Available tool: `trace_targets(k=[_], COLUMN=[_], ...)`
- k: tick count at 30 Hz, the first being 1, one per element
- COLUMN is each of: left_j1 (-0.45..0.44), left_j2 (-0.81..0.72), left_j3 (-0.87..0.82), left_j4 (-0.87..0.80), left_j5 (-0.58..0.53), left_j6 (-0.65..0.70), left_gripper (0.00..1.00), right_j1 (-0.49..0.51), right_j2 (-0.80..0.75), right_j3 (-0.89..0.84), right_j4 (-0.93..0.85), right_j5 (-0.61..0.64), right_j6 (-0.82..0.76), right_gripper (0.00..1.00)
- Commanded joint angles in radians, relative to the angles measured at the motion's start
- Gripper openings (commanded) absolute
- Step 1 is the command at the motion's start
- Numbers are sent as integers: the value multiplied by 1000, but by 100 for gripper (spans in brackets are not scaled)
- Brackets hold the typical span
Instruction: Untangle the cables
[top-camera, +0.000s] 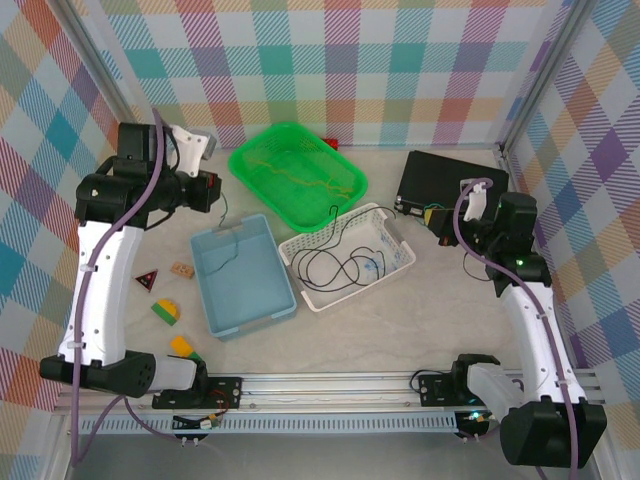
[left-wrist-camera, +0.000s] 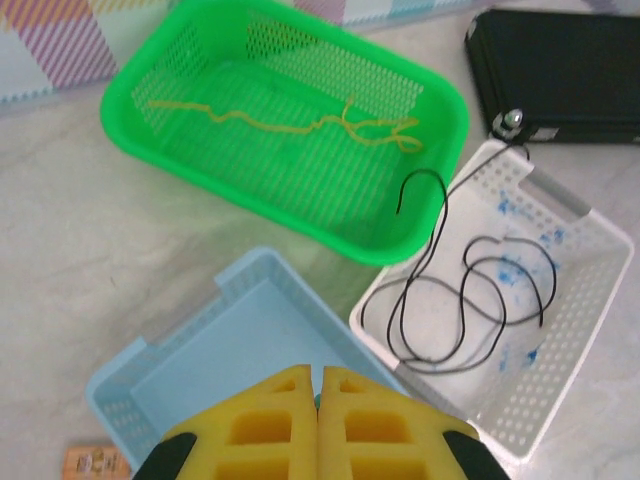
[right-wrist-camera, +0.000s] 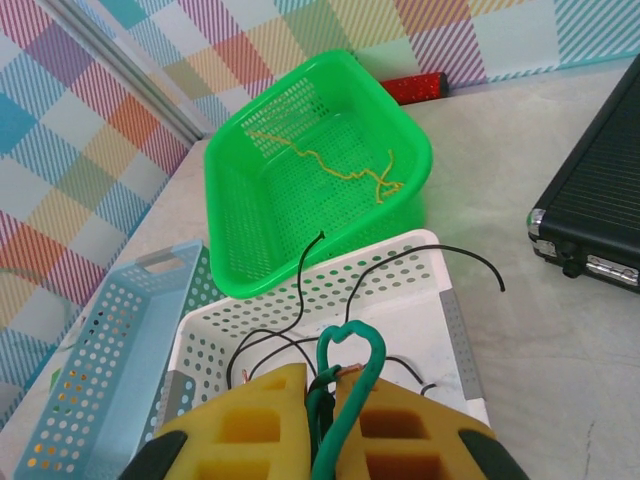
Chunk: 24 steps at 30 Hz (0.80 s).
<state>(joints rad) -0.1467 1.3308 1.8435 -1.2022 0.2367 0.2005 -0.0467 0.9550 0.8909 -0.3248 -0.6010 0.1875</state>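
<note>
Top view: three containers sit mid-table. Green basket (top-camera: 240, 165) lies at 12 o'clock; blue bin (top-camera: 205, 300) at 8 o'clock of it; white basket (top-camera: 400, 265) at 5 o'clock of it, just beside the bin.

Cables lie apart, not knotted. Yellow cable (top-camera: 300, 178) stretches across the green basket's floor (left-wrist-camera: 280, 125). Black cable (top-camera: 335, 265) coils loosely in the white basket (left-wrist-camera: 470, 300); one end arches over the rim toward the green basket (right-wrist-camera: 300, 270).

Left gripper (top-camera: 220, 195) hangs at 11 o'clock of the blue bin. Its yellow fingers (left-wrist-camera: 260, 430) are pressed together with no gap; a green speck shows at their seam. In the top view a thin strand (top-camera: 230, 235) drops from the tip into the bin, apparently pinched.

Right gripper (top-camera: 432, 213) stands at 3 o'clock of the white basket, near the black case (top-camera: 440, 180). From its wrist camera the fingers (right-wrist-camera: 250, 420) are closed on the green cable (right-wrist-camera: 345, 345); a loop of this cable rises above the pads and the remainder runs down between them; the white basket (right-wrist-camera: 455, 340) lies beneath.

Other items: small blocks (top-camera: 166, 311) at 9 o'clock of the blue bin; a red object (right-wrist-camera: 415, 87) behind the green basket, against the back wall.
</note>
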Motion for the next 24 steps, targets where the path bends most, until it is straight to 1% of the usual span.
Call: trace_targets(k=[1,4,6,11,15,20,22,23,24], left_j1=[8,8,8,7,8,8,8,7,8], left_j2=[-63,-72,-77,-96,-70,-32,-27,-28,-29], left_j3=[-33,-71,-105,-246,-292,-323,-324,-324,-326], left_j4=[-90,-136,-154,-91,-71,-35,-11,4,19], left_j5=[-36,-82,-89,-88,-79,-148,-142,-140,-140], left_j6=[8,14,16,20,26,24,22,20,20], left_gripper=[0,0,0,0,0,0,15,19,29], right_j1=[-5,-4,-4,-4,-3,9,19,22,27], right_j2=[10,13,13,10,4,3,7,10,14], right_j3=[29,30,29,27,19,4,-2,-5,-6], right_j4=[35,41,45,38,35,57,77,89,95], right_j5=[-56,-68,-74,-85,-87,-112,-125,-131,-135], right_j6=[6,15,21,19,21,7,2,-3,-3], right_gripper=[0,0,0,0,0,0,0,0,0])
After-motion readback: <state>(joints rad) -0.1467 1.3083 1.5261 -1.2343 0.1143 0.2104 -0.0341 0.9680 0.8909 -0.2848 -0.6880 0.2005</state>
